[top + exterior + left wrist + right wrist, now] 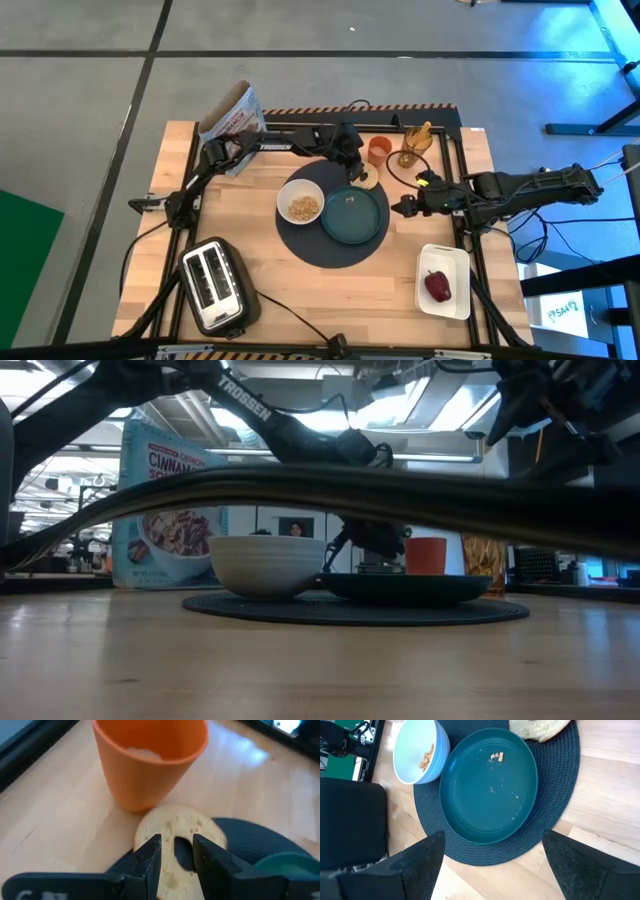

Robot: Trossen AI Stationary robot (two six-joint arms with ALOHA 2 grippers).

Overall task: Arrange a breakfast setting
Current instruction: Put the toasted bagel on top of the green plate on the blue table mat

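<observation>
Pale ring-shaped bread (182, 837) sits loose under the left gripper (176, 851) at the dark round mat's (559, 785) rim.
Both of the fingers (150, 857) are over the bread, its hole showing between them; the small orange cup (150, 760) stands just beyond the fingertips on the counter (370, 290). The right gripper (492, 857) hovers with fingers spread wide, the teal plate (487, 785) and small white bowl (417, 750) of cereal (426, 760) lying ahead of them on the mat.
</observation>
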